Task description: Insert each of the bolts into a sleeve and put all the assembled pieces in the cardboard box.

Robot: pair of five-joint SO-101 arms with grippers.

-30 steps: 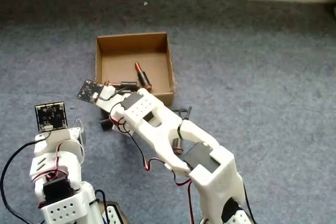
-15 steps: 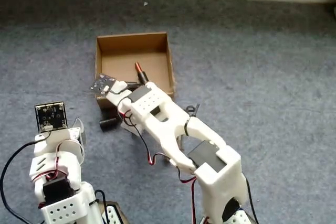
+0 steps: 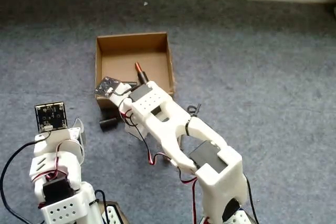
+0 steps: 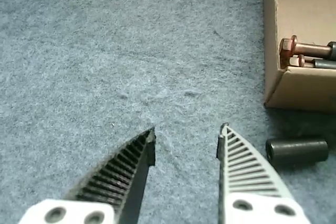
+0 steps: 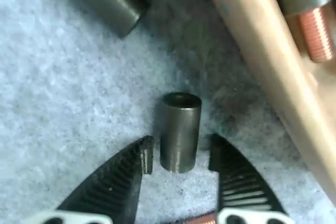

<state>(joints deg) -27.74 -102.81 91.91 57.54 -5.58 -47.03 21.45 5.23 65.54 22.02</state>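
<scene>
Right claw (image 5: 181,149): your jaws stand apart, one on either side of a dark sleeve (image 5: 180,132).
Sleeve: on the carpet (image 5: 63,103) between the fingertips, its open end pointing away from the claw.
Cardboard box (image 5: 257,40): its outer wall runs just past the sleeve, ahead of one finger. A threaded bolt end (image 5: 316,35) lies inside.
Left claw (image 4: 186,140): your jaws are spread over carpet, holding nothing.
Other sleeve (image 4: 296,151): lying on its side just beside one fingertip, near the box corner.
</scene>
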